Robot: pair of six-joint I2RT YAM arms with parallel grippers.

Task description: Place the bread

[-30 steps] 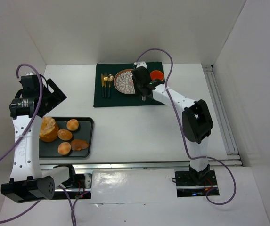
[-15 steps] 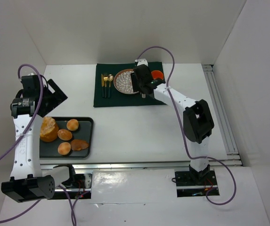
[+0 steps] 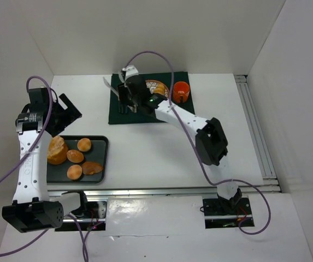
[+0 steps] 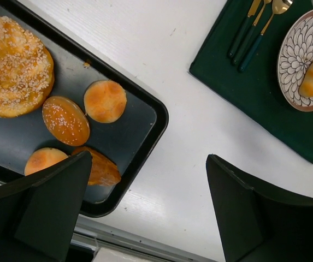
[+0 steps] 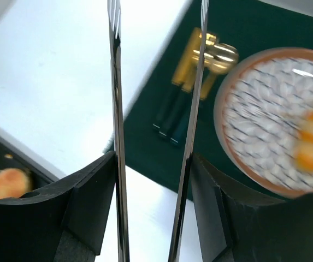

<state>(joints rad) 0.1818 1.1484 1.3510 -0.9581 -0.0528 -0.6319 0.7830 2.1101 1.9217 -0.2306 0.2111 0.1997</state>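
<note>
The bread lies on a black tray (image 3: 104, 158): a seeded puffy loaf (image 4: 11, 65), small round buns (image 4: 105, 100) and a flat piece (image 4: 102, 169). One golden piece (image 5: 312, 144) lies on the patterned plate (image 5: 254, 120); it also shows in the left wrist view (image 4: 311, 81). My right gripper (image 5: 153, 169) is part open, holding metal tongs (image 5: 116, 109), whose arms stand apart and empty over the left edge of the green mat (image 3: 140, 114). My left gripper (image 4: 148, 164) is open and empty, above the table near the tray's far edge.
Gold-and-dark cutlery (image 4: 254, 27) lies on the mat left of the plate. An orange cup (image 3: 181, 91) stands right of the plate. White walls enclose the table; a rail (image 3: 257, 131) runs along its right side.
My right arm swung left with the tongs, from over the plate to over the mat's left edge. A bread piece now shows on the plate. The left arm barely moved.
</note>
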